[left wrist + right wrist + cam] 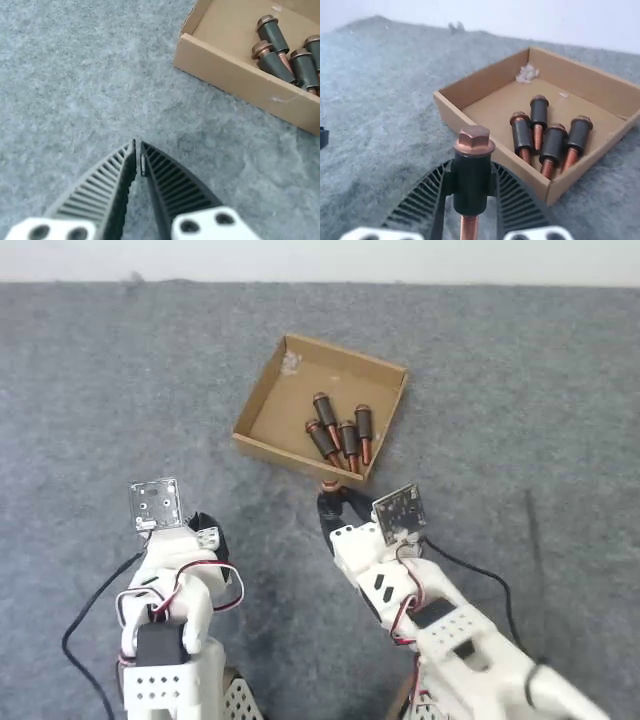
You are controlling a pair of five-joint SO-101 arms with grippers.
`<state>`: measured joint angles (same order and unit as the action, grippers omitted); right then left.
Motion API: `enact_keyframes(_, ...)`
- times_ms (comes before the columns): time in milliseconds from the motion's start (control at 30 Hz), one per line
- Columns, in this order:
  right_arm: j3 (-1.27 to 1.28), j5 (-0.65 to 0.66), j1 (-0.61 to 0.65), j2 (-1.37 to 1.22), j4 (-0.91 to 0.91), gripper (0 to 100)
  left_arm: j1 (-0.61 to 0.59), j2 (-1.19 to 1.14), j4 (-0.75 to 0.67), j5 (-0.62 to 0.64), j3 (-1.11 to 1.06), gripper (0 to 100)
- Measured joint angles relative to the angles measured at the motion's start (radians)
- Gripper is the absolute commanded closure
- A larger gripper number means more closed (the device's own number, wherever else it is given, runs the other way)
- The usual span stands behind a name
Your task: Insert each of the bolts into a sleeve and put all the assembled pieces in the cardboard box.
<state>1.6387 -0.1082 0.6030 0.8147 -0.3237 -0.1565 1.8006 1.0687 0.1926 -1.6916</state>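
Inside the box (275,405) lie four assembled pieces (340,435); just outside its wall the right gripper (337,502) clamps a fifth piece (471,172), not yet dropped in; left gripper (137,147) pinched together, empty

A worktop (90,380) covered in grey, carpet-like fabric is stretching back to where a pale wall (400,258) is rising.

The shallow brown cardboard box (285,400) is keeping bare floor across the half away from the four copper bolts in black sleeves (340,435), which are crowding the corner nearest the right gripper (337,498). The box's low near wall is standing between that gripper, clamping a fifth sleeved bolt (471,175), and the inside. Grey carpet (120,390) is lying open elsewhere around the box.
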Motion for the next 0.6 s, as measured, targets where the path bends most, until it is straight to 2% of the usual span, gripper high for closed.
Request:
enact_keyframes(167, -0.104, 0.000, -0.054, 0.290, 0.402, 99.3, 0.000, 0.000, 0.023, -0.157, 0.000, 99)
enact_keyframes(267, -0.186, 0.000, -0.094, 0.387, 0.551, 99.3, 0.000, 0.000, 0.040, -0.230, 0.000, 99)
enact_keyframes(467, -0.328, 0.000, -0.193, 0.373, 0.606, 99.3, 0.000, 0.000, 0.041, -0.250, 0.000, 99)
enact_keyframes(600, -0.440, 0.000, -0.226, 0.244, 0.606, 99.3, 0.000, 0.000, 0.041, -0.253, 0.000, 99)
